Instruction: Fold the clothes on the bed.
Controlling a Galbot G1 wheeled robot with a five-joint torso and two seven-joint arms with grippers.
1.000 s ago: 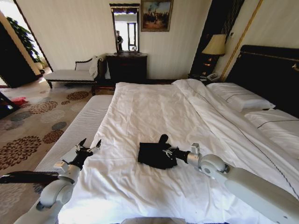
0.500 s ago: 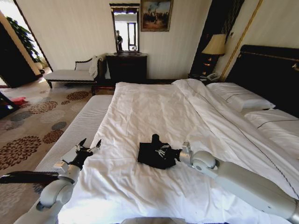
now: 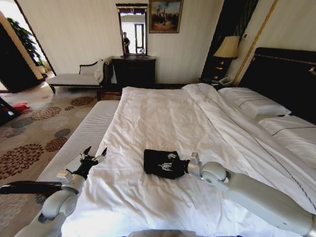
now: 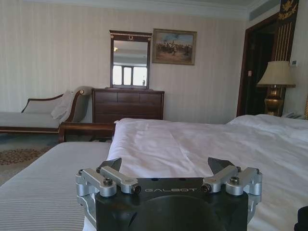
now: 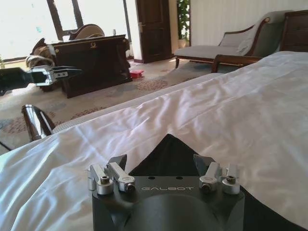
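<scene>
Right arm letting go of a folded shirt on the bed.

The soft black T-shirt (image 3: 161, 163) lay folded, centre frame, on the white-sheeted bed (image 3: 163, 113); right gripper (image 3: 178, 166) open-fingered over it, releasing the fold; left gripper (image 3: 94, 157) open, idle lower left.

The head camera looks down across the bed (image 3: 163, 118); both wrist cameras sit low, skimming its duvet.

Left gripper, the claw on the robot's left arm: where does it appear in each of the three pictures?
Head view: left gripper, open, lower left, off the bed's side edge.
Left wrist view: left gripper close up in the foreground, facing along the bed.
Right wrist view: left gripper far off beyond the bed, before a dark desk.
Shared landmark: the pale chaise bench.
</scene>
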